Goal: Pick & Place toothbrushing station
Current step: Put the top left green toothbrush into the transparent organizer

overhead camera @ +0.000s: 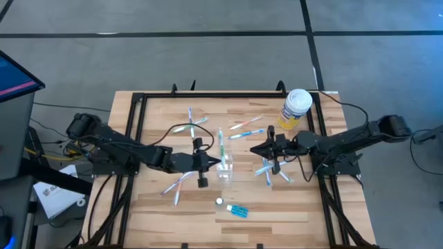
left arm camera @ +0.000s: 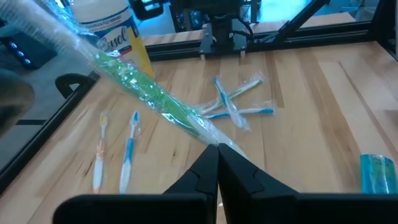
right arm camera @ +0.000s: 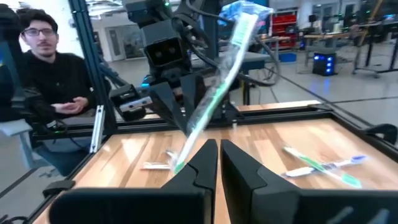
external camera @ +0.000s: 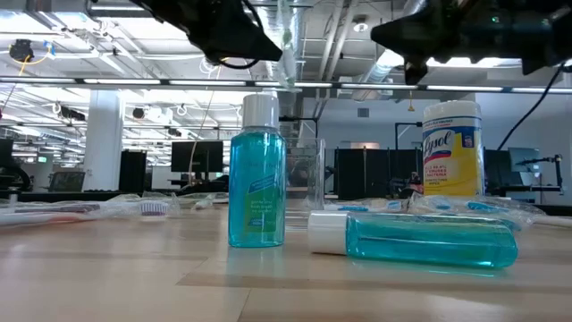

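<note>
My left gripper (overhead camera: 213, 164) is shut on a green toothbrush in a clear wrapper (overhead camera: 221, 144), just left of the small clear tumbler (overhead camera: 226, 169) standing mid-table. My right gripper (overhead camera: 252, 149) is shut and empty, right of the tumbler and pointing at it. Several wrapped toothbrushes lie flat on the table at the far middle (overhead camera: 247, 125), the near left (overhead camera: 176, 185) and under the right arm (overhead camera: 271, 170). Of two small blue white-capped tubes, one stands on its base (external camera: 256, 170) and one lies on its side (external camera: 420, 240), near the front edge. My left gripper pinches one end of the wrapped green toothbrush (left arm camera: 207, 138) between its two fingers, wrapper and handle together. The fingers come from the table's left, slanting a little down. The brush sticks out past the fingertips, tilted upward, lifted clear of the table.
A yellow container with a white lid (overhead camera: 295, 108) stands at the far right corner. A black frame rail (overhead camera: 208, 96) runs along the table's far and side edges. A person (right arm camera: 50, 74) sits beyond the table's left side.
</note>
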`<state>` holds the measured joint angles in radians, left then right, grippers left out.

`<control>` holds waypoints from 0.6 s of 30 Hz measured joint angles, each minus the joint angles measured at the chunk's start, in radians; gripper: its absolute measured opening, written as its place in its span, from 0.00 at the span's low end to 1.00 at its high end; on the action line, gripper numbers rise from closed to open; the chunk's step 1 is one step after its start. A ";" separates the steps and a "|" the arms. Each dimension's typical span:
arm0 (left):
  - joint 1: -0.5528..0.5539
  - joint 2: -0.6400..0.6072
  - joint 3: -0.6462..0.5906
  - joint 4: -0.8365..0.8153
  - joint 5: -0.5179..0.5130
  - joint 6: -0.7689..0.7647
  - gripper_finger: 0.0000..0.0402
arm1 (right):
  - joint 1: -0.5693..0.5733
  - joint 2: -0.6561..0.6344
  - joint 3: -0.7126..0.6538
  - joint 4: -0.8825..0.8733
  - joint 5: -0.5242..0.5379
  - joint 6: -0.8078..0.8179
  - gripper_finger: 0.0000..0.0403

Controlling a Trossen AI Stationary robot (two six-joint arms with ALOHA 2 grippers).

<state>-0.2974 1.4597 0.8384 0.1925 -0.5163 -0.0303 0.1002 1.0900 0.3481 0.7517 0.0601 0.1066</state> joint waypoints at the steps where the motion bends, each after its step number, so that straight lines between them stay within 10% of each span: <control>1: 0.000 0.009 0.006 -0.001 0.001 0.000 0.00 | -0.004 0.017 0.014 0.001 -0.009 0.000 0.03; 18: -0.027 0.063 0.051 0.044 0.039 0.026 0.00 | -0.025 0.110 0.136 -0.004 -0.072 -0.001 0.21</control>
<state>-0.3244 1.5230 0.8898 0.2362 -0.4770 -0.0040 0.0753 1.1995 0.4845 0.7479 -0.0116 0.1055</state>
